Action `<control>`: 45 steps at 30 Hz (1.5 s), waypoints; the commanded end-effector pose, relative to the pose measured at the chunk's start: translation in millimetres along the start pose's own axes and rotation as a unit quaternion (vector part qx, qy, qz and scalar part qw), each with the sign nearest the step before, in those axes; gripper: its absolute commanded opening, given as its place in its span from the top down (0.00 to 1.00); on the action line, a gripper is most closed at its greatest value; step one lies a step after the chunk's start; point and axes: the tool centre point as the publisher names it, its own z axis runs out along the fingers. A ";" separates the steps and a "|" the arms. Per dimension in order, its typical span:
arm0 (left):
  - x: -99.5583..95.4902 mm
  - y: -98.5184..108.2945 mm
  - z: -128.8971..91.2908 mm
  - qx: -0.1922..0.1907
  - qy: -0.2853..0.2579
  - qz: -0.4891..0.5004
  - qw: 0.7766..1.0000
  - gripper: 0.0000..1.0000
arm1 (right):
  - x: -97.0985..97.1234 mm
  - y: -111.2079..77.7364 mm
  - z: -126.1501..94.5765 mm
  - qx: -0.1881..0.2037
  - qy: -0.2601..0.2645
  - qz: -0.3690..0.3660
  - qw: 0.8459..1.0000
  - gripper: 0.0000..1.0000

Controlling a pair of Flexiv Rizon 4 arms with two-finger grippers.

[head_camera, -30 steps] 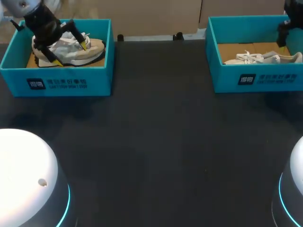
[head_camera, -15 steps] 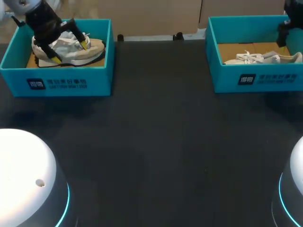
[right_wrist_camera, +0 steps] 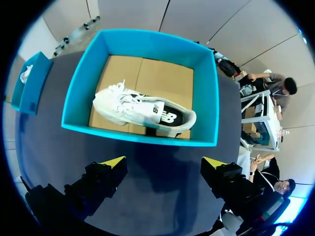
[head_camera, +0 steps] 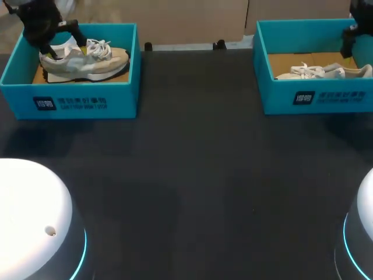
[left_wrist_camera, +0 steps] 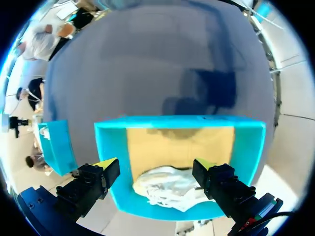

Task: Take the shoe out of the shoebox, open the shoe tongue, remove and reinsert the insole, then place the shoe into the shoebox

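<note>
A beige and white sneaker point(head_camera: 87, 61) lies in the left teal shoebox point(head_camera: 76, 102). My left gripper point(head_camera: 65, 48) hangs open over its heel end, near the box's far left corner. From the left wrist, the sneaker point(left_wrist_camera: 167, 189) sits on the cardboard floor below and between the spread fingers of this gripper point(left_wrist_camera: 155, 164), untouched. A white and grey sneaker point(head_camera: 323, 72) lies in the right teal shoebox point(head_camera: 317, 96). My right arm point(head_camera: 354, 32) is above that box's far right corner. Its gripper point(right_wrist_camera: 164, 162) stands open high above the box, and the sneaker point(right_wrist_camera: 142, 110) lies ahead of it.
The two boxes stand at the far corners of the dark table point(head_camera: 192, 175). The other box point(left_wrist_camera: 56, 145) shows beside my left finger, and the left box point(right_wrist_camera: 29, 83) shows far off in the right wrist view. Two white rounded robot bases point(head_camera: 29, 221) fill the near corners.
My left gripper has drawn back toward the far left corner of its box, off the sneaker's middle. The right arm has not moved.
</note>
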 end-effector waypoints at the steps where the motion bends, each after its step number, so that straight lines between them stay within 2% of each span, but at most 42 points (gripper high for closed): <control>1: 8.3 17.4 5.5 0.001 0.017 0.004 1.000 0.00 | -0.1 -0.4 0.2 0.000 0.000 0.000 1.000 0.00; 12: 55.0 54.6 10.5 -0.042 0.062 0.013 0.997 0.00 | -0.1 -0.4 0.2 0.000 0.000 0.000 1.000 0.00; 18: 82.4 71.5 14.2 -0.034 0.066 -0.001 0.997 0.00 | -0.1 -0.4 0.2 0.000 0.000 0.000 1.000 0.00; 45: 82.4 71.5 14.2 -0.034 0.066 -0.001 0.997 0.00 | -0.1 -0.4 0.2 0.000 0.000 0.000 1.000 0.00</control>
